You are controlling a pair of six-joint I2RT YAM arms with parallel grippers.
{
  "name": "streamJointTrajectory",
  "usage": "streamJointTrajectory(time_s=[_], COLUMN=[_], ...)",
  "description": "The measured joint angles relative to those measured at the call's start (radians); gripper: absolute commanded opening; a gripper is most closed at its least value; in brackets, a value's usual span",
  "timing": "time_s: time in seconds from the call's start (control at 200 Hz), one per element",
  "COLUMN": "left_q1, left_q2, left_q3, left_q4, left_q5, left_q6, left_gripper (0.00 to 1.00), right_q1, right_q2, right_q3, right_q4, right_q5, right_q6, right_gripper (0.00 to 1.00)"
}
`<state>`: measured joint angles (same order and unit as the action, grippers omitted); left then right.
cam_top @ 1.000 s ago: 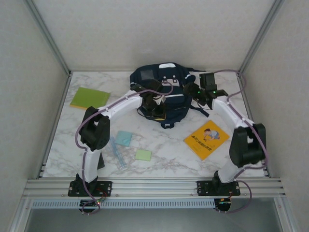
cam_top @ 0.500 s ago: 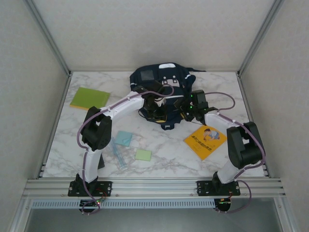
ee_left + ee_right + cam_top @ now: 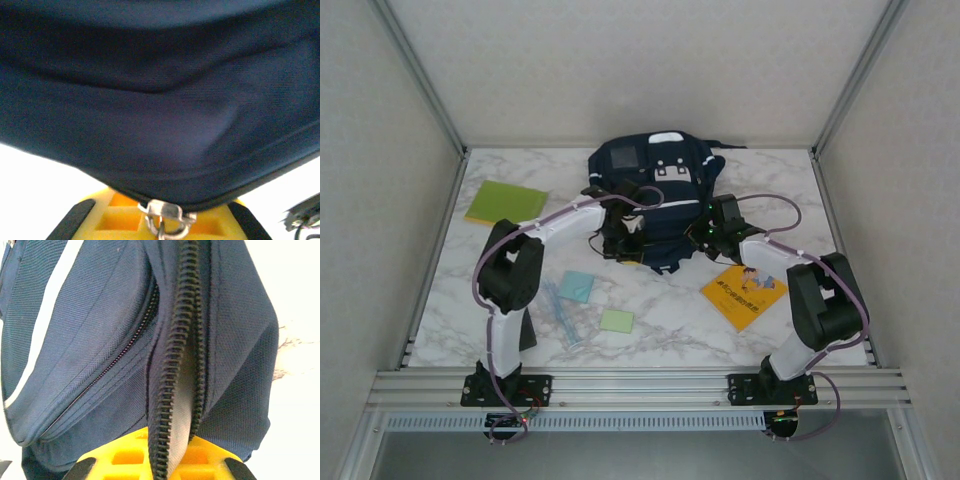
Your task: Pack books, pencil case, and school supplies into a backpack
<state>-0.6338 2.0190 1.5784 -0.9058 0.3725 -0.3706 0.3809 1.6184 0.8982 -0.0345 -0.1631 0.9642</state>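
Observation:
The navy backpack (image 3: 655, 180) lies at the back middle of the table. My left gripper (image 3: 625, 240) is at its near left edge, shut on the metal zipper pull (image 3: 165, 212), whose ring drops between the yellow jaws. At the near right edge my right gripper (image 3: 705, 235) is shut on the parted zipper edge (image 3: 172, 390), which runs down into its jaws. The yellow-green book (image 3: 506, 202) lies far left and the orange-yellow book (image 3: 745, 288) lies right. The light-blue pad (image 3: 576, 286), pale-green pad (image 3: 616, 320) and translucent sticks (image 3: 560, 315) lie near the left arm. A black shape (image 3: 527, 335) behind that arm may be the pencil case.
Metal frame posts and pale walls close in the marble table (image 3: 660, 310) on three sides. An aluminium rail (image 3: 640, 385) with both arm bases runs along the near edge. Bare marble lies between the pads and the orange-yellow book.
My right gripper swung from the backpack's far right side to its near right edge and closed on the zipper edge. The left gripper shifted left and nearer, with the bag's edge following.

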Motion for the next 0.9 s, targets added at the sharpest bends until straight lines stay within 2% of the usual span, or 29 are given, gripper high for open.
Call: streamJointTrajectory(time_s=[0.32,0.506,0.621,0.841,0.881,0.901], left_q1=[0.13,0.183,0.231,0.219,0.202,0.193], left_q2=[-0.034,0.02,0.072,0.088,0.08,0.074], left_q3=[-0.015,0.059,0.104,0.146,0.135,0.126], left_q4=[-0.044,-0.025,0.006,0.011,0.022,0.028], left_q5=[-0.086,-0.164,-0.164,-0.131,-0.127,-0.127], left_q6=[0.066,0.084,0.087,0.07,0.057,0.049], left_gripper=[0.0,0.0,0.0,0.0,0.0,0.0], right_q1=[0.0,-0.001,-0.001,-0.012,-0.019,-0.023], right_q2=[-0.012,-0.012,-0.012,-0.012,-0.011,-0.011], right_q3=[0.053,0.092,0.1,0.14,0.161,0.171], right_q4=[-0.087,-0.096,-0.088,-0.134,-0.165,-0.177], right_q5=[0.051,0.064,0.047,0.054,0.064,0.068], right_q6=[-0.145,-0.199,-0.218,-0.266,-0.275,-0.278], right_gripper=[0.0,0.0,0.0,0.0,0.12,0.25])
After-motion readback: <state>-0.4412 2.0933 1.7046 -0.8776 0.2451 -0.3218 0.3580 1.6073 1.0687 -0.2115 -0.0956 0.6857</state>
